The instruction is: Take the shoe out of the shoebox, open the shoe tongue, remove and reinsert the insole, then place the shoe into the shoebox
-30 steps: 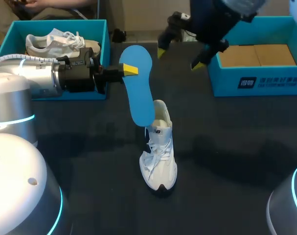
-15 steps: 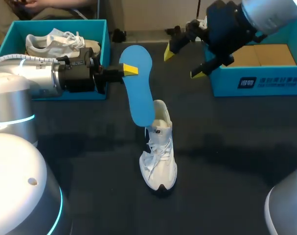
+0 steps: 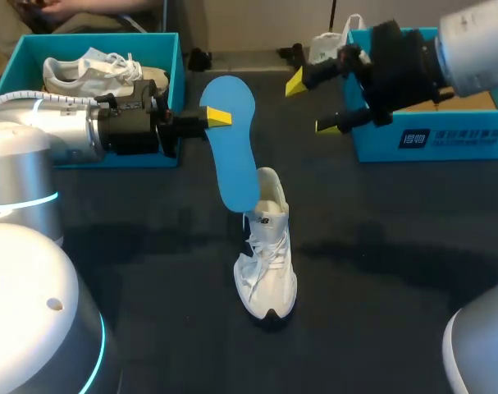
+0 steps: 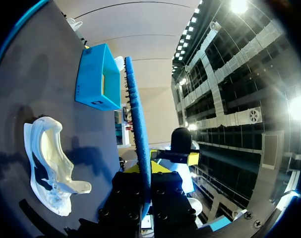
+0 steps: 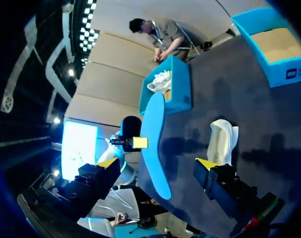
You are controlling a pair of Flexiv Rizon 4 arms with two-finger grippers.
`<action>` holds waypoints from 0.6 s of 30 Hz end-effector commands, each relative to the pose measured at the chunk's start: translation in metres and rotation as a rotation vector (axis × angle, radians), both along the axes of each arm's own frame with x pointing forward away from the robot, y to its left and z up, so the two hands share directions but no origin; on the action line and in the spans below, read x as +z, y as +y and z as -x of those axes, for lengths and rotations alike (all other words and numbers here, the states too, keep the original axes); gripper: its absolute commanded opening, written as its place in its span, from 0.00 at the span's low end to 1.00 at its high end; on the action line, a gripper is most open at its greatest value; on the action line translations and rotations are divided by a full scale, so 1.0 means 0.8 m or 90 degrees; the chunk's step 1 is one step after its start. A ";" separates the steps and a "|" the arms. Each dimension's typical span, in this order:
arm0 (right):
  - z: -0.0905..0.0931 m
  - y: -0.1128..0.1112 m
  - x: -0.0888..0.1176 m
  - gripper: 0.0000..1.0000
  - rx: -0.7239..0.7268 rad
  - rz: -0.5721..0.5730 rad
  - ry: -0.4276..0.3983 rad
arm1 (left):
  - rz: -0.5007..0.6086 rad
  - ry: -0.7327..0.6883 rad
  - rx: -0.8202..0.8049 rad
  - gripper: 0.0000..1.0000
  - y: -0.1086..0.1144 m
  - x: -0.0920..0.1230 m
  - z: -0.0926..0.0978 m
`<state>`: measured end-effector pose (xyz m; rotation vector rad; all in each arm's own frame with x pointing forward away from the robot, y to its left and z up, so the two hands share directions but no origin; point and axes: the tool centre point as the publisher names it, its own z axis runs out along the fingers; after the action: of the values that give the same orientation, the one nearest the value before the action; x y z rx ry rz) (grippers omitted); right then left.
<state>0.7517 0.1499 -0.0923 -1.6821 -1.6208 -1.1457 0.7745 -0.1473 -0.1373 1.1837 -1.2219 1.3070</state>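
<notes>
The two teal boxes sit at the far corners of the dark surface [image 3: 396, 246], and open dark cloth runs between them and down both sides of the shoe to the near edge. The left shoebox [image 3: 173, 57] holds a second pale shoe [image 3: 93, 70]. The right shoebox [image 3: 429, 139] shows a brown cardboard floor.

The left arm lies level in front of the left box. The left claw [image 3: 216, 117] grips the blue insole [image 3: 232, 156] near its wider, rounded end, with one yellow tip flat on its face. In the left wrist view the insole [image 4: 138, 129] runs out edge-on from between the black fingers. It hangs tilted, and its narrower lower end is held high above the table, well clear of the shoe [image 3: 267, 254].

The shoe stands on its sole in the middle of the surface, well apart from both boxes. Its dark toe tip points toward the near edge and its heel toward the far side. It is white, laced, and its pale lining shows in the left wrist view [image 4: 48, 168].

The right claw [image 3: 312, 103] hangs above the surface just beside the right box's left wall. Its jaws are spread wide with nothing between them, and they point toward the insole.
</notes>
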 end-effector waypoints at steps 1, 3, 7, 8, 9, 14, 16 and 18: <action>0.005 -0.003 -0.014 1.00 0.022 -0.223 -0.043 | -0.001 0.000 -0.001 0.00 0.000 0.001 0.000; 0.005 -0.004 -0.018 1.00 0.019 -0.240 -0.044 | -0.001 0.000 -0.001 0.00 0.000 0.001 0.000; 0.003 -0.005 -0.021 1.00 0.022 -0.266 -0.051 | -0.001 0.000 -0.001 0.00 0.000 0.001 0.000; 0.002 -0.004 -0.022 1.00 0.026 -0.264 -0.050 | -0.001 0.000 -0.001 0.00 0.000 0.001 0.000; 0.000 -0.003 -0.023 1.00 0.033 -0.269 -0.050 | -0.001 0.000 -0.001 0.00 0.000 0.001 0.000; -0.005 0.000 -0.028 1.00 0.054 -0.265 -0.038 | -0.001 0.000 -0.001 0.00 0.000 0.001 0.000; -0.007 0.000 -0.028 1.00 0.066 -0.268 -0.040 | -0.001 0.000 -0.001 0.00 0.000 0.001 0.000; -0.008 0.000 -0.029 1.00 0.082 -0.262 -0.039 | -0.001 0.000 -0.001 0.00 0.000 0.001 0.000</action>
<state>0.7484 0.1466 -0.1135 -1.3348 -1.4072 -1.3605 0.7745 -0.1473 -0.1373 1.1837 -1.2220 1.3070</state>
